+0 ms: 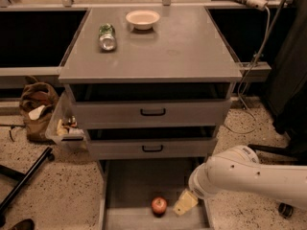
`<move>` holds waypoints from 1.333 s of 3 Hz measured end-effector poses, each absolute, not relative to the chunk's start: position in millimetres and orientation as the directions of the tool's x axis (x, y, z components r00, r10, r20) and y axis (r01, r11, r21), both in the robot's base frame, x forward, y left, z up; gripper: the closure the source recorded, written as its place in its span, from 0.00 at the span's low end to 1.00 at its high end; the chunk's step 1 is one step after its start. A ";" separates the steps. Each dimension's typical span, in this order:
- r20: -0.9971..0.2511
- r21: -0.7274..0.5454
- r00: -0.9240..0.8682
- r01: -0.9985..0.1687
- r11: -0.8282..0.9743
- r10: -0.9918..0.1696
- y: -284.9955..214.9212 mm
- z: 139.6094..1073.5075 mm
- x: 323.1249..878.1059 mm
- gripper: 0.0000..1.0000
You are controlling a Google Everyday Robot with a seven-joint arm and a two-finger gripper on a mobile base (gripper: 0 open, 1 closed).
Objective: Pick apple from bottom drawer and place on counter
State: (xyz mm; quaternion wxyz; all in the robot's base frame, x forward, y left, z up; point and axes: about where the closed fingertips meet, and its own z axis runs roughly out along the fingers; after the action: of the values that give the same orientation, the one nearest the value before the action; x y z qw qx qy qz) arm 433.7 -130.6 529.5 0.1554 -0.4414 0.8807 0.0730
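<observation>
The apple point(159, 205), small and red, lies on the floor of the open bottom drawer point(125, 189) near its front edge. My gripper point(184, 202) hangs from the white arm that comes in from the right. It sits low inside the drawer, just right of the apple with a small gap between them. The counter point(177, 47) is the grey cabinet top above.
A cream bowl point(143, 18) and a green-labelled can point(107, 36) on its side sit at the counter's back. Two upper drawers with black handles point(153, 112) stand slightly open. A brown bag point(37, 109) and a clear bin point(64, 126) are at the cabinet's left.
</observation>
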 end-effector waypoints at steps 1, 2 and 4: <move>-0.338 -0.009 -0.562 -0.800 0.600 -0.755 -130.6 529.5 433.7 0.00; -0.337 0.022 -0.567 -0.803 0.596 -0.752 -126.8 503.5 436.8 0.00; -0.468 0.084 -0.525 -0.827 0.556 -0.711 -87.8 387.4 452.1 0.00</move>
State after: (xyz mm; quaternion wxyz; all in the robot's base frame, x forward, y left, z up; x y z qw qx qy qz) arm 452.1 -87.8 387.4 0.1941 -0.4470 0.8603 0.1495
